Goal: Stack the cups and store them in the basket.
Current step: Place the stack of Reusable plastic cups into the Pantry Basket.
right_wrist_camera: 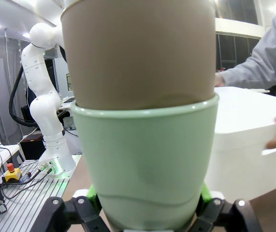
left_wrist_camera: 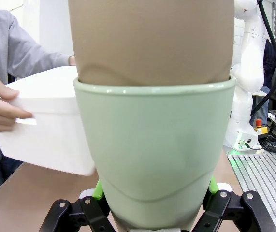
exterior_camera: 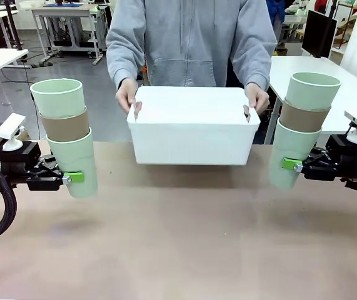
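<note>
The left gripper (exterior_camera: 72, 178) is pinching the bottom cup of a 3-cup stack (exterior_camera: 65, 134) (mint, tan, mint), holding it slightly tilted over the table's (exterior_camera: 178, 244) left side. The right gripper (exterior_camera: 289, 164) is clamping the bottom cup of a matching stack (exterior_camera: 304, 125) on the right side. Btwn them, at the far edge, a person (exterior_camera: 191, 37) is gripping the white basket (exterior_camera: 192, 134) by both ends.

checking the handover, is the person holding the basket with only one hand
No, one hand grips the basket at one end and the other hand grips the opposite end.
</note>
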Motion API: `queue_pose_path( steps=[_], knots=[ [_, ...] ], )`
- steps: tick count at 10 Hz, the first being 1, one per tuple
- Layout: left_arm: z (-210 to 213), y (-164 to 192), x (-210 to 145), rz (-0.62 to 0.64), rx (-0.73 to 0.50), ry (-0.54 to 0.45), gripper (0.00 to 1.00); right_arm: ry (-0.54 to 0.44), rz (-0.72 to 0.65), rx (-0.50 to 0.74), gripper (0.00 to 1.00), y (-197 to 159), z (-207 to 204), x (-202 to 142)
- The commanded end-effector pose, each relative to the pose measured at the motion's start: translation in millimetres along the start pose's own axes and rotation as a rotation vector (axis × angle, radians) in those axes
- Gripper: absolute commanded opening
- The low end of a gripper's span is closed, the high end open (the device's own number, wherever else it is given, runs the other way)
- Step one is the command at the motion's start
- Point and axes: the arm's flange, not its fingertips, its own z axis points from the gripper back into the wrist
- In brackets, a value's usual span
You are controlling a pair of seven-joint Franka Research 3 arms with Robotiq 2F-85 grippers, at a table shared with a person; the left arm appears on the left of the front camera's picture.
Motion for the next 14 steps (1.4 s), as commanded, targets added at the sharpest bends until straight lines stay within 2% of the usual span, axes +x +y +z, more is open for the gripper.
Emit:
queue_pose_path(
  steps=[1,14],
  knots=[
    [0.8,-0.2,3.7,-0.013,0.000,-0.007,0.84,-0.001,0.010,0.002,0.85,0.5,-0.4,4.0],
    [0.8,-0.2,3.7,-0.013,0.000,-0.007,0.84,-0.001,0.010,0.002,0.85,0.5,-0.4,4.0]
  ],
)
